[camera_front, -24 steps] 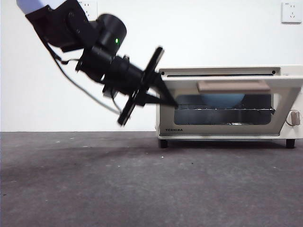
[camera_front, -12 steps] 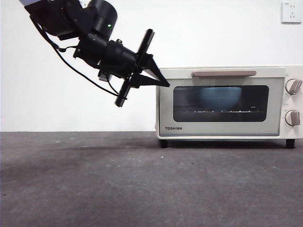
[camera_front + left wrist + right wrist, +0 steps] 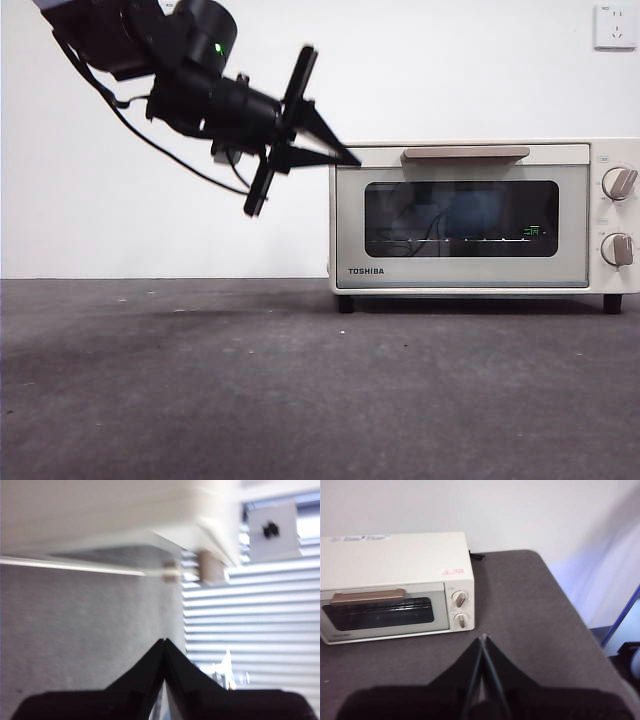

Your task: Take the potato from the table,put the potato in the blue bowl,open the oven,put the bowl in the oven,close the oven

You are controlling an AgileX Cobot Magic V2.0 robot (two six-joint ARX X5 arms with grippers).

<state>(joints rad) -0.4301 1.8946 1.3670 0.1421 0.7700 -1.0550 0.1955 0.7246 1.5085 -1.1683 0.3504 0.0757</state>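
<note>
The cream-white oven (image 3: 460,275) stands at the right on the table (image 3: 300,390), its dark glass door shut under the beige bar handle (image 3: 465,153). Behind the glass only a dim bluish shape (image 3: 480,212) shows where the blue bowl sits; the potato is hidden. My left gripper (image 3: 355,161) hangs shut and holds nothing, its tip at the oven's upper left corner, and the left wrist view shows the blurred oven (image 3: 100,510) close by. My right gripper (image 3: 483,638) is shut and holds nothing, high above the table, looking down on the oven (image 3: 395,560).
Two knobs (image 3: 620,182) sit on the oven's right side. A wall socket (image 3: 614,25) is at the upper right. In the right wrist view the table's right edge (image 3: 580,625) drops off beside the oven.
The oven door swung up from half open to fully shut. My left gripper left the door, rising and drawing slightly back toward the oven's top left corner.
</note>
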